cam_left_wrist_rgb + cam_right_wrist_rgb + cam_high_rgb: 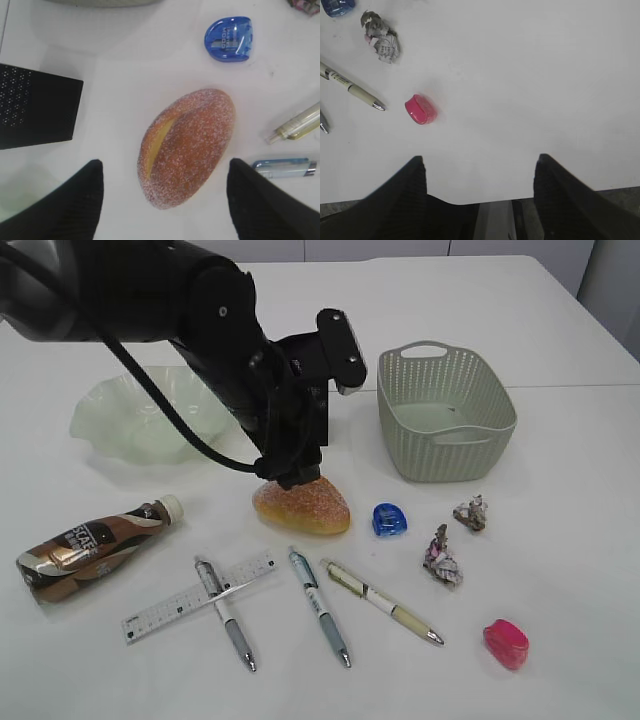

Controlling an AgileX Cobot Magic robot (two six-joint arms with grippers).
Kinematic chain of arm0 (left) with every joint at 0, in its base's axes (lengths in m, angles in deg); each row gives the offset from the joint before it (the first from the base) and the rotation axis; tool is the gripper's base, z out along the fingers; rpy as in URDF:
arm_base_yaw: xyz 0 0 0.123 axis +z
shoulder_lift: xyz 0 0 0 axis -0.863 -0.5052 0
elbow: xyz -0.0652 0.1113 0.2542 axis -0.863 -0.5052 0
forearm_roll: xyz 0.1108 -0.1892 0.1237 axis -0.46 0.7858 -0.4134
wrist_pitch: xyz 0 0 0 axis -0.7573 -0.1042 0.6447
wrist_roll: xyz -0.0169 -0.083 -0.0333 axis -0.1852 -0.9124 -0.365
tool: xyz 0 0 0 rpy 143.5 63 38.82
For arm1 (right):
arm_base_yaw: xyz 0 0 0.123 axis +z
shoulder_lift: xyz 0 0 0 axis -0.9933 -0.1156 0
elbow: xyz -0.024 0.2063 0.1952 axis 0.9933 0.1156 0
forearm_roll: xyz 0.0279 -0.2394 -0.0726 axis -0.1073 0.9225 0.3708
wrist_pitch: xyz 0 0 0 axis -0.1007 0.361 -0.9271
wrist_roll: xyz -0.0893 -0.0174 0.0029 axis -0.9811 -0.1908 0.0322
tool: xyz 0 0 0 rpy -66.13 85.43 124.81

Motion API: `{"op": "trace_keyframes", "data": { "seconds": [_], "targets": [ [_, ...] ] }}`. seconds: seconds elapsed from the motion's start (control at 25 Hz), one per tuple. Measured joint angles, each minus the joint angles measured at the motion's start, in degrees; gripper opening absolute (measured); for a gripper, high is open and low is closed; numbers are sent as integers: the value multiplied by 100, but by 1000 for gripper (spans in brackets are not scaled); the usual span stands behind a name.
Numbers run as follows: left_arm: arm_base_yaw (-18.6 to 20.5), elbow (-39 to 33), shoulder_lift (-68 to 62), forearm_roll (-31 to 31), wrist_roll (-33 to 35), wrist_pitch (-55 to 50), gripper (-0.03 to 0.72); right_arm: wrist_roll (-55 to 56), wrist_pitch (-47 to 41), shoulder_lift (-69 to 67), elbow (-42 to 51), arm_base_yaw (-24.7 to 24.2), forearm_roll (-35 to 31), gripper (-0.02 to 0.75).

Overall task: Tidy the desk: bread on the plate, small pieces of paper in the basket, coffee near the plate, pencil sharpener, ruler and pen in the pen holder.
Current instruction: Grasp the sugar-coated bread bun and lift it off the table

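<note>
Golden-brown and sugar-speckled, the bread is seen lying on the white bench, between the spread fingers of the left gripper, which are released and touch nothing. In the left wrist view its long axis runs on a slant from lower left to upper right, with a pale slit along its left flank; in the exterior view it lies roughly crosswise, its narrower end pointing right toward the blue pencil sharpener. The wavy-rimmed plate is set behind and to the left of the bread, well apart from it, and the black pen holder is seen just left of the bread from the wrist. The right gripper is held open over bare bench near the edge, with the pink sharpener ahead on its left.
</note>
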Motion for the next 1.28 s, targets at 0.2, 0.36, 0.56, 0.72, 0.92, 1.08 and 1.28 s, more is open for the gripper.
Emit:
{"op": "trace_keyframes", "data": {
  "seconds": [0.2, 0.36, 0.56, 0.72, 0.92, 1.08, 1.28],
  "targets": [
    [0, 0, -199, 53, 0, 55, 562, 0, 0, 0, 0, 0, 0, 524],
    [0, 0, -386, 53, 0, 112, 562, 0, 0, 0, 0, 0, -1, 524],
    [0, 25, -612, 62, 0, 238, 577, 0, 0, 0, 0, 0, -11, 524],
    [0, 217, -822, 62, 0, 310, 591, 0, 0, 0, 0, 0, -11, 524],
    [0, 627, -1024, 62, -63, 257, 592, 0, 0, 0, 0, 0, -11, 524],
    [11, 714, -1117, 197, -116, -37, 592, 0, 0, 0, 0, 0, -11, 523],
    [35, 714, -1208, 316, -129, -217, 593, 0, 0, 0, -9, 0, -11, 523]
  ]
}}
